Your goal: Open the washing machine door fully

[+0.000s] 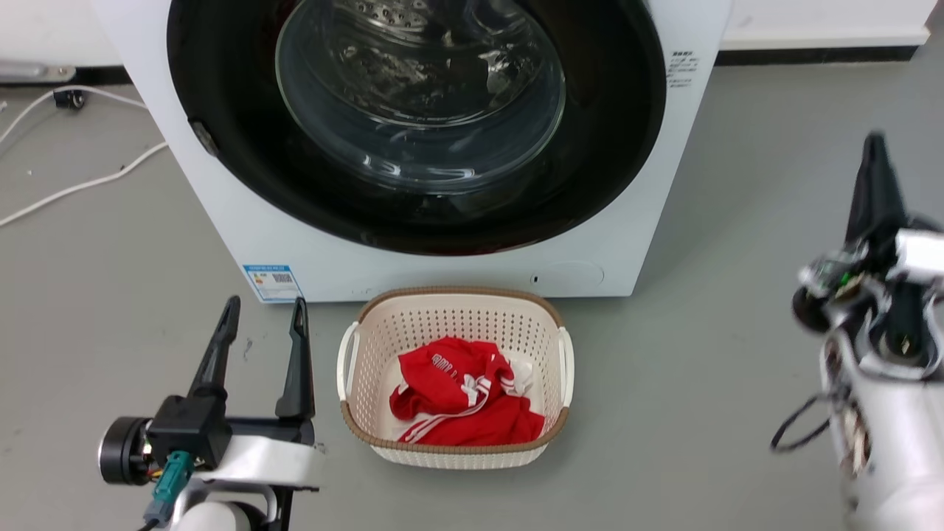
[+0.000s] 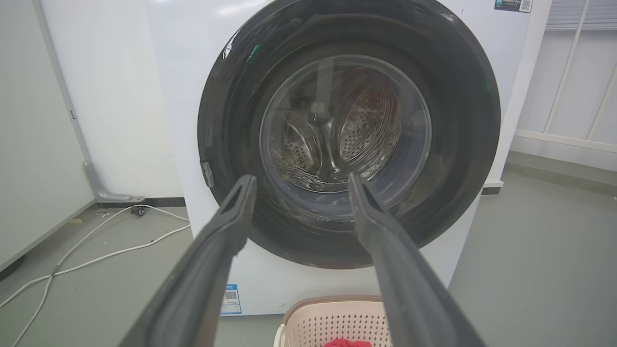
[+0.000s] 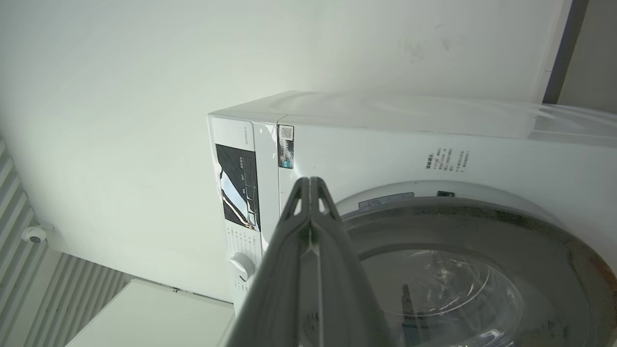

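The white washing machine stands ahead with its round black washing machine door slightly ajar, the clear glass bowl at its centre. My left gripper is open at the lower left, fingers pointing at the machine, well short of it. In the left wrist view the door lies beyond my open left gripper. My right gripper is shut at the far right, off the machine's side. In the right wrist view my shut right gripper points at the machine's upper front, beside the door's rim.
A cream basket holding red clothing sits on the grey floor just in front of the machine. White cables trail on the floor at the left. A white wall and skirting run behind the machine.
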You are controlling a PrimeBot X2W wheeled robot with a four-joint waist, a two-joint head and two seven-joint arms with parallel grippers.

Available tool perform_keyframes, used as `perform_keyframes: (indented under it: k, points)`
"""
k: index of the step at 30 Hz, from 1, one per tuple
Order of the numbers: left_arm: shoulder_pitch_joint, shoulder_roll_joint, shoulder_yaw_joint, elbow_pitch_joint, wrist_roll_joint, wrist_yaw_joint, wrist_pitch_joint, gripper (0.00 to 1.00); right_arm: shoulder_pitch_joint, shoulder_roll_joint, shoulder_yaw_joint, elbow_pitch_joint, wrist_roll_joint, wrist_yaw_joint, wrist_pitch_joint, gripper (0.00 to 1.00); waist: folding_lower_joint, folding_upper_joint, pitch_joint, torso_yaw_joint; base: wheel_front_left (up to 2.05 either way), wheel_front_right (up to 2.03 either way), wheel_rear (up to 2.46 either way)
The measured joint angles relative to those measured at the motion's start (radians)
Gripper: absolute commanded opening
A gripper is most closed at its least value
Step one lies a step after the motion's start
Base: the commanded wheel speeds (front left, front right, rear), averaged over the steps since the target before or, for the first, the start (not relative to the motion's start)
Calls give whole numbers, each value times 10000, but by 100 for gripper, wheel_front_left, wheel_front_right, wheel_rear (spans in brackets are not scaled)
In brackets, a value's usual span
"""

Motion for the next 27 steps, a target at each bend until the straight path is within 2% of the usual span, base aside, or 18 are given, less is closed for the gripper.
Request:
perform_keyframes:
  k: [8, 13, 20, 25, 27]
  points:
    - [-652, -8, -10, -167, -29, -105, 0, 100, -3569, -1342, 560, 2732, -161, 0, 1346, 0, 1, 0, 725, 249, 0, 0, 0]
    - [-988, -8, -25, -268, -27, -192, 0, 100, -5625, -1839, 1283, 4594, -594, -2, 2489, 0, 1, 0, 1208, 429, 0, 0, 0]
    - [-1372, -6, -15, -407, -21, -286, 0, 100, -8181, -1960, 2362, 6847, -1572, 0, 3992, 0, 1, 0, 1880, 553, 0, 0, 0]
    - [-1740, -8, -10, -449, -27, -362, 0, 100, -9768, -1636, 3195, 8310, -2311, 0, 5398, 0, 1, 0, 2474, 647, 0, 0, 0]
    - [-1826, -8, -6, -491, -29, -372, 0, 100, -10108, -1555, 3432, 8652, -2571, 0, 5578, 0, 1, 0, 2646, 659, 0, 0, 0]
